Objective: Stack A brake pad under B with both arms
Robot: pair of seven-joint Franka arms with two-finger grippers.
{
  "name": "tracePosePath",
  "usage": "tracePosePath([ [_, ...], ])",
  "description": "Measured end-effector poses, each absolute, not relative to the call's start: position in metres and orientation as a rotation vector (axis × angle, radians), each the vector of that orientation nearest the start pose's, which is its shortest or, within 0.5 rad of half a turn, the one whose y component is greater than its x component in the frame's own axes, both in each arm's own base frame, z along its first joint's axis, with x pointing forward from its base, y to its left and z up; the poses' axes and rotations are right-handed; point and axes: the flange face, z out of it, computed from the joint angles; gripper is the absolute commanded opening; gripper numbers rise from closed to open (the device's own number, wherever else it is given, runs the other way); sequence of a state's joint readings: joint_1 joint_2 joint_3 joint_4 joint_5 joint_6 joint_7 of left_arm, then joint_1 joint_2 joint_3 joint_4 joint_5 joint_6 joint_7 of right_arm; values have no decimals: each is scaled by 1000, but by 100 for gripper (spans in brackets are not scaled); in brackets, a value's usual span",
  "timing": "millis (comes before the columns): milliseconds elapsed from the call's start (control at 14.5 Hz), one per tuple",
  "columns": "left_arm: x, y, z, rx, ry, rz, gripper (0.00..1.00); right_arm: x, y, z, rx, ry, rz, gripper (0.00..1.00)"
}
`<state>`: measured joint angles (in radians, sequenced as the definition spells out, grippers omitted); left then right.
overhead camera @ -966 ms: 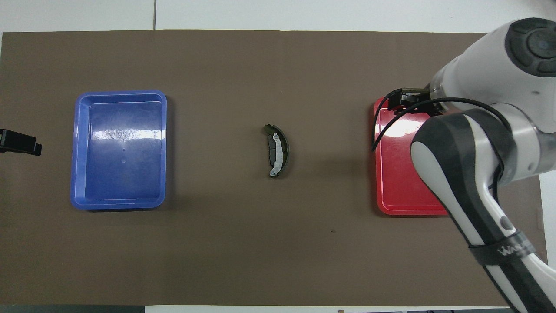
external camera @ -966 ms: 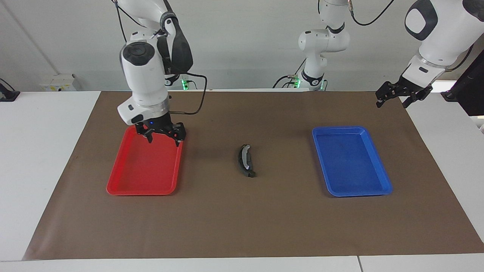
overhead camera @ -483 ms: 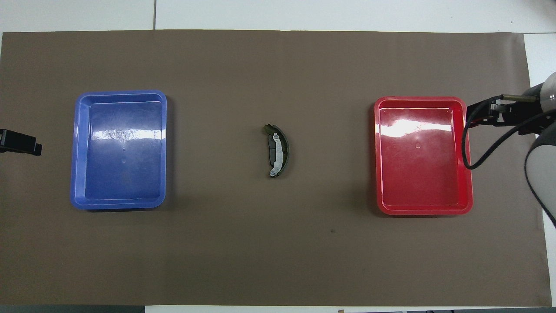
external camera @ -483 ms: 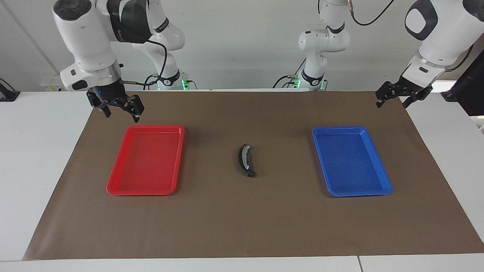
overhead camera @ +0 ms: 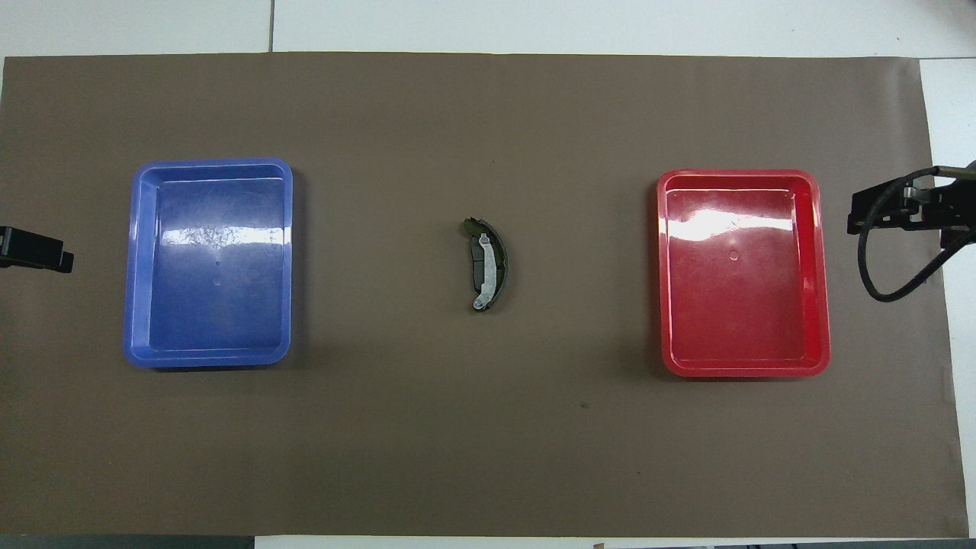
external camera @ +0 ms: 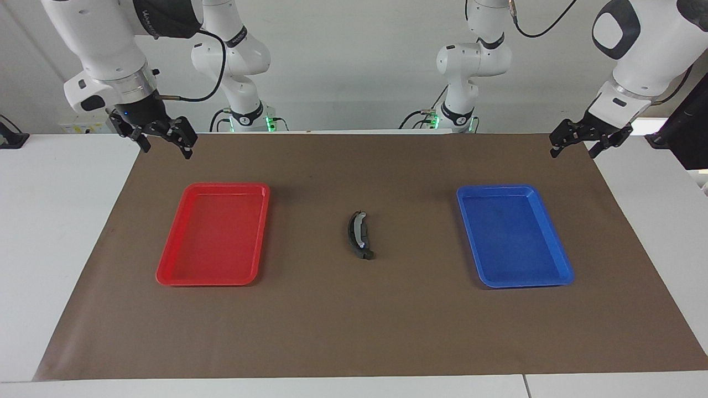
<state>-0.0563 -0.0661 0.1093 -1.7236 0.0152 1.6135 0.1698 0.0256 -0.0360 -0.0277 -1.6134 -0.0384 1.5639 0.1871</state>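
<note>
B (external camera: 357,231), the dark crescent piece with a pale strip, lies mid-mat between the two trays; it also shows in the overhead view (overhead camera: 488,265). A brake pad (external camera: 365,255) is mostly hidden under B; only a dark end sticks out at the end farther from the robots. My right gripper (external camera: 166,148) is open and empty, raised over the mat's edge at the right arm's end; it also shows in the overhead view (overhead camera: 900,213). My left gripper (external camera: 575,150) is open and empty, waiting over the mat's edge at the left arm's end, its tip in the overhead view (overhead camera: 34,250).
An empty red tray (external camera: 166,275) lies toward the right arm's end, also in the overhead view (overhead camera: 822,267). An empty blue tray (external camera: 561,260) lies toward the left arm's end, also in the overhead view (overhead camera: 131,259). A brown mat (external camera: 354,331) covers the table.
My right gripper has risen from over the red tray and drawn back to the mat's edge at its own end. The stack and my left arm have not moved.
</note>
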Motion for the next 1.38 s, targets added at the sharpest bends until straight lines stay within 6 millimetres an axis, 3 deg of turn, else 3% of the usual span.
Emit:
tracePosePath([
  [483, 534, 32, 592, -3132, 185, 71, 99, 537, -5, 644, -3146, 182, 65, 100],
  [759, 534, 32, 592, -3132, 185, 71, 99, 541, -6, 640, -3149, 34, 74, 100],
  [1379, 534, 32, 592, -3132, 185, 71, 99, 544, -6, 639, -3170, 20, 55, 100],
])
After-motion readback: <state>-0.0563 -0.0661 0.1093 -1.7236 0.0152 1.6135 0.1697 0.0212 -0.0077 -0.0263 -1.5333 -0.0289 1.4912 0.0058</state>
